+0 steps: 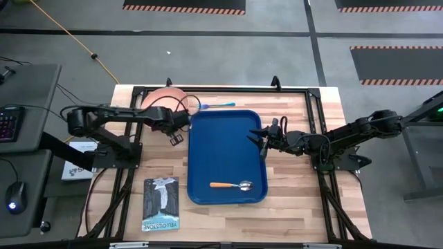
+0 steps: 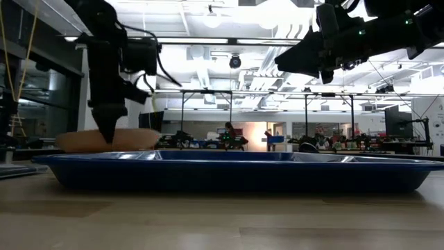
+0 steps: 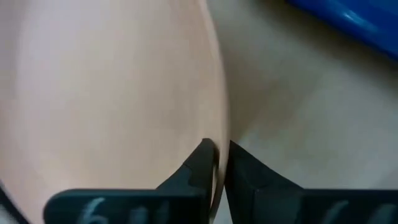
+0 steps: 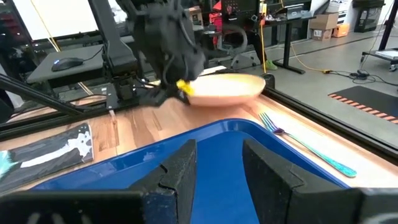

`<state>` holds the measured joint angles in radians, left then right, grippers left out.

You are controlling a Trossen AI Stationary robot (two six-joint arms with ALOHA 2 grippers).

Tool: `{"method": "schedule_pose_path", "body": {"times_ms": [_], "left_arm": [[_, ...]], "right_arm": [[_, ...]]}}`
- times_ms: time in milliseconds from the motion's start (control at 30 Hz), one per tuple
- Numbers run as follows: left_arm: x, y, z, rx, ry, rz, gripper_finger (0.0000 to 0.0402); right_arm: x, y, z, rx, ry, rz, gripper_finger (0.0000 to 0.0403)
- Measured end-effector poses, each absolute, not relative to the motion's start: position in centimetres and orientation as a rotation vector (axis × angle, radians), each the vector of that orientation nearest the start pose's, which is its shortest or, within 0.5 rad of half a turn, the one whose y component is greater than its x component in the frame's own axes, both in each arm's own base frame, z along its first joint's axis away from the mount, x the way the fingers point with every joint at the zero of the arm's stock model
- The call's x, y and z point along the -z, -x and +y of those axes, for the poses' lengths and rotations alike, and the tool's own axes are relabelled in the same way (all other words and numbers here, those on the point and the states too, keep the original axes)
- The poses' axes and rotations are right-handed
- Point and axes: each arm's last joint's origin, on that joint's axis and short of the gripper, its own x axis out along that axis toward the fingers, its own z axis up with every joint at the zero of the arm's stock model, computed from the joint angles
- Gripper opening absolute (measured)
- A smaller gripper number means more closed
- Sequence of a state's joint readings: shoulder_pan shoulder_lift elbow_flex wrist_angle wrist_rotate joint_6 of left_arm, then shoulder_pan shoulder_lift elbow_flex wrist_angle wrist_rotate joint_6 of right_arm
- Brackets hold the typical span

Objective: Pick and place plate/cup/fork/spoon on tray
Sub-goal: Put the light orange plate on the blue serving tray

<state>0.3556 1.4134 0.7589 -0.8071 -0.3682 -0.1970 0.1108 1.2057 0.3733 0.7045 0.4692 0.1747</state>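
spoon (image 1: 232, 185) lies crosswise on tray (image 1: 225, 135), bowl rightward

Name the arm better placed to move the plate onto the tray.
Left. The left gripper is already closed on the plate rim beside the tray; the right gripper hovers open over the tray.

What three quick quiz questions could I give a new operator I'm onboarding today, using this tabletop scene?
1. True or false: the spoon with a shiny metal bowl and orange handle lies inside the large blue rectangular plastic tray.
2. What does the left gripper pinch? A) the tray's rim B) the rim of the round salmon-pink plate C) the thin light-blue plastic fork
3. Fill in: the right gripper hangs open above the ____.

Key: 1 true. 2 B; the plate is held up off the wooden table, beside the tray. 3 tray.
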Motion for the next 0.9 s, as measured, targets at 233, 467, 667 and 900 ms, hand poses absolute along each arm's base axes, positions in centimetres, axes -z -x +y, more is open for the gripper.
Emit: {"method": "schedule_pose_path", "body": {"times_ms": [233, 467, 667, 900], "left_arm": [[-21.4, -19.9, 7.0, -0.732, 0.099, 1.210, 0.0005], [-25.2, -23.4, 1.6, -0.500, -0.195, 1.054, 0.0003], [-23.9, -27.1, -3.9, -0.237, -0.476, 1.042, 0.0003], [-19.3, -31.1, -8.2, -0.062, -0.724, 1.071, 0.0003]], "right_arm": [[-19.8, -22.8, 1.2, 0.369, -0.135, 0.090, 0.0122], [-19.8, -22.8, 1.2, 0.378, -0.136, 0.088, 0.0122], [-20.4, -22.7, 1.0, 0.462, -0.144, 0.015, 0.0122], [-21.4, -22.7, 1.0, 0.452, -0.113, -0.071, 0.0122]]}}
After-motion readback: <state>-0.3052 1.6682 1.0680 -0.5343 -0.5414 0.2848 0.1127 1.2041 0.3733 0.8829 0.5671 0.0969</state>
